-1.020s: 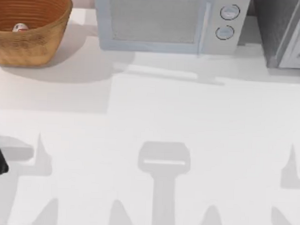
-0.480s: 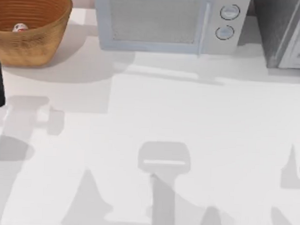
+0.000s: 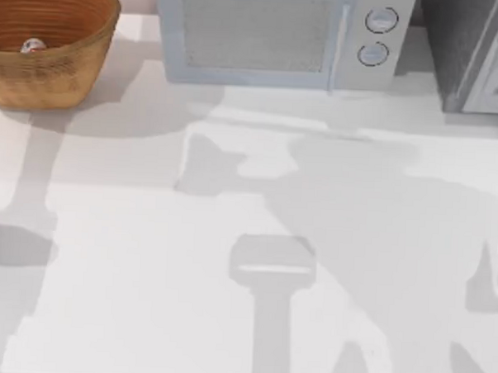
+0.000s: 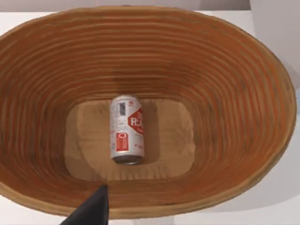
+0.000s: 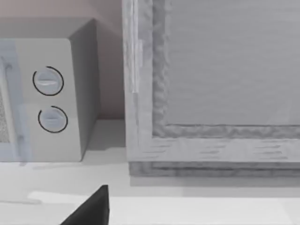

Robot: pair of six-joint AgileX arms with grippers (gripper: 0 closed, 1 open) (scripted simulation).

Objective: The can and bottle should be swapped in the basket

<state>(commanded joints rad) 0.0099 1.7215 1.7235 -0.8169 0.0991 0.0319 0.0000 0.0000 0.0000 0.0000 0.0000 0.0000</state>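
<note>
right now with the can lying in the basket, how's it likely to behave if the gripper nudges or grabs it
The can lies on its side on the flat floor of the basket, so a nudge would probably roll it. Its smooth round wall looks slippery. It looks small and thin, so likely light and easily dented.

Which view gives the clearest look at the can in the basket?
The left wrist view: the can lies on its side on the basket floor, red print and whole length visible. The top view shows just a small bit of the can above the basket wall. The right wrist view faces mainly the big grey box beside the microwave instead.
</note>
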